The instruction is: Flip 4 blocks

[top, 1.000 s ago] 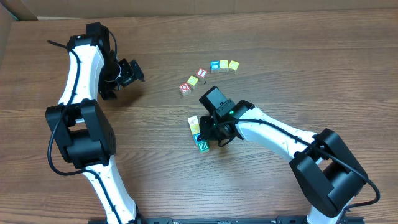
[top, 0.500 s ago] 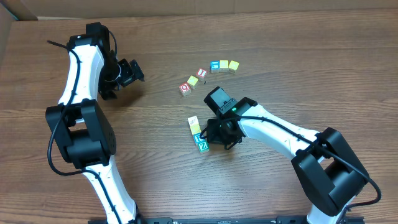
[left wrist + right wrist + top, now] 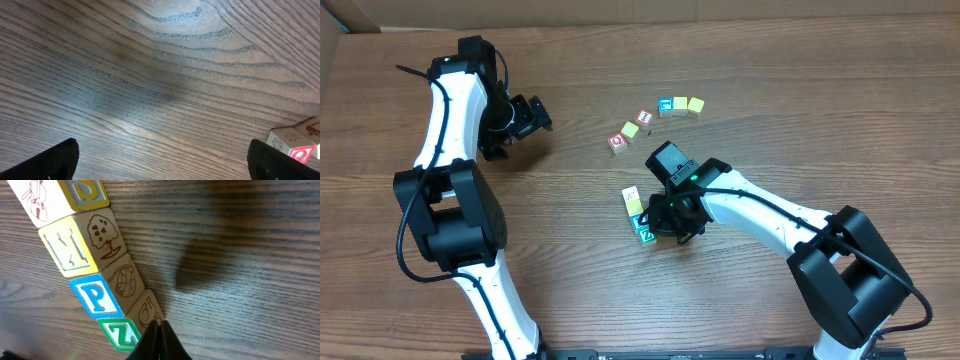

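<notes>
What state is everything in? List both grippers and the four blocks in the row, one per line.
left gripper: open, empty.
right gripper: shut, holding nothing, tips at the green Z block's side.
cream block: picture face up, at one end of the row.
yellow block: letter face up.
blue P block: letter face up.
green Z block: letter face up, at the other end of the row.

Left arm (image 3: 448, 110) extended along the left side of the tabletop (image 3: 800, 90), elbow bent, wrist turned toward the centre. Left gripper (image 3: 532, 117) held above the wood, jaws spread wide; one fingertip (image 3: 57, 160) shows at each lower corner of its wrist view. Right arm (image 3: 760, 212) reaches from the near right corner to mid-table, wrist pitched down. Right gripper (image 3: 665, 228): fingers (image 3: 162, 341) pinched together to a single point, apparently low against the surface.
</notes>
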You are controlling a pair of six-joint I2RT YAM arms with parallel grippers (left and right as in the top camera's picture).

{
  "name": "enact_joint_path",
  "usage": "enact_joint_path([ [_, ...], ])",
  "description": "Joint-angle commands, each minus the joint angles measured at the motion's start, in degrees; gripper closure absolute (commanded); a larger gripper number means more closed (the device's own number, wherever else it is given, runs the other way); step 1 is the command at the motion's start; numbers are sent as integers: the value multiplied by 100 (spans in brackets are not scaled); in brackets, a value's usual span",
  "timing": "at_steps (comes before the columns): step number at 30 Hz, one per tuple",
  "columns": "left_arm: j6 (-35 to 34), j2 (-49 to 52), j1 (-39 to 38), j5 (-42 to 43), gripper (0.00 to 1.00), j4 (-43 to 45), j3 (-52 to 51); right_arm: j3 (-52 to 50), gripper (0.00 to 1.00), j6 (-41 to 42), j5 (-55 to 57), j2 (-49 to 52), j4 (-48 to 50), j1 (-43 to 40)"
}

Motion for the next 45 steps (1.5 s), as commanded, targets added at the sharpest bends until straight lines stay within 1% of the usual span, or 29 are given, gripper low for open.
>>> enact_joint_path([
  [1,7,-20,-37,-37,0,0,7,107,96,72,-59,-122,4,24],
  [24,7,-20,-37,-39,0,0,7,107,96,162,-105,-122,22,28],
  [35,7,-20,-37,-37,0,2,7,107,96,177,-136,-122,129,160],
  [40,7,-20,-37,-37,0,2,7,107,96,175,17,-122,129,157],
  [45,7,-20,-37,-37,0,2,7,107,96,151,420,-122,50,140],
])
